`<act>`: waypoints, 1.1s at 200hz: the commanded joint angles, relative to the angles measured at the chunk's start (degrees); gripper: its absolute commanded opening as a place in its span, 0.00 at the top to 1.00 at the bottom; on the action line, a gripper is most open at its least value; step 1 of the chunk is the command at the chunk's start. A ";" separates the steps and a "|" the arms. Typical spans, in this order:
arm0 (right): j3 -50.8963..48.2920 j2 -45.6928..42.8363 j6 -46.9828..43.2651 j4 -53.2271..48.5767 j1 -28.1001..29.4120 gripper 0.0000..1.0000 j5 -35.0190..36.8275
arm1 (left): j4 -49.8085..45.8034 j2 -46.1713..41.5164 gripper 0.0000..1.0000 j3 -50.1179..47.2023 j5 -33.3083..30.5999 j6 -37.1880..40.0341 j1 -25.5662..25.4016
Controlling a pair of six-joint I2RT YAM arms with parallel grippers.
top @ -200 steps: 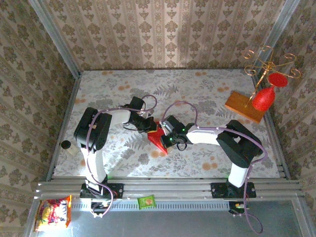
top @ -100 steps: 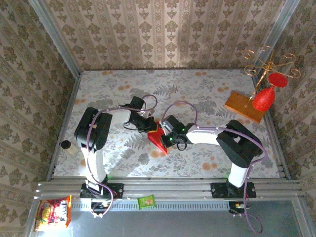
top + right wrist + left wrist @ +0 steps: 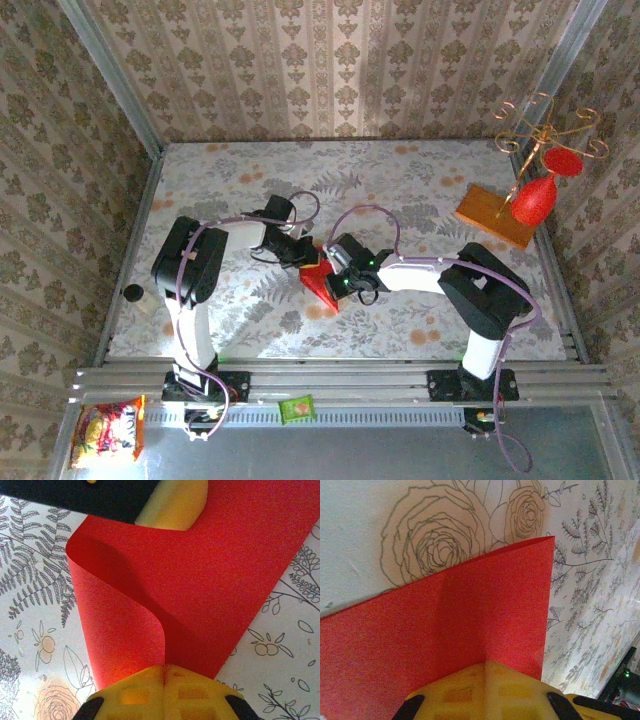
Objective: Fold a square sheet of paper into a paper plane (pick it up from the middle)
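Observation:
The square sheet of paper (image 3: pixel 322 282) is bright red and partly folded into a pointed shape, held just over the flowered table between both grippers. My left gripper (image 3: pixel 306 256) is shut on its far left edge. In the left wrist view a crease in the paper (image 3: pixel 470 610) runs straight into the closed yellow fingers (image 3: pixel 470 695) of the left gripper (image 3: pixel 486 666). My right gripper (image 3: pixel 338 270) is shut on the paper from the right. In the right wrist view a curled flap of the paper (image 3: pixel 125 630) bends into the right gripper (image 3: pixel 165 669). The left gripper's finger (image 3: pixel 172 505) shows at the top of that view.
An orange-brown wooden board (image 3: pixel 480 210) lies at the back right with a red goblet ornament (image 3: pixel 533 200) and a gold wire stand (image 3: pixel 545 130). A small dark object (image 3: pixel 133 293) sits at the left wall. Snack packets (image 3: pixel 105 432) lie beyond the front rail.
My left gripper has stayed in place, close to the right gripper. The paper keeps nearly the same shape and place.

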 commanded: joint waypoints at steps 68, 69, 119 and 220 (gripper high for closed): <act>-0.11 -2.52 -0.33 -0.47 -0.30 0.94 2.49 | -3.62 2.56 0.95 0.19 -4.46 0.89 -0.58; -0.14 -2.51 -0.36 -0.48 -0.26 0.94 2.51 | -3.62 2.62 0.95 0.19 -4.47 0.85 -0.54; 0.26 -0.88 -0.18 -0.70 -0.27 0.94 1.60 | -3.68 2.54 0.95 0.31 -4.31 0.86 -0.59; 1.92 1.91 0.14 -3.73 -0.25 0.93 0.03 | -3.65 2.03 0.95 0.67 -4.31 0.47 -0.48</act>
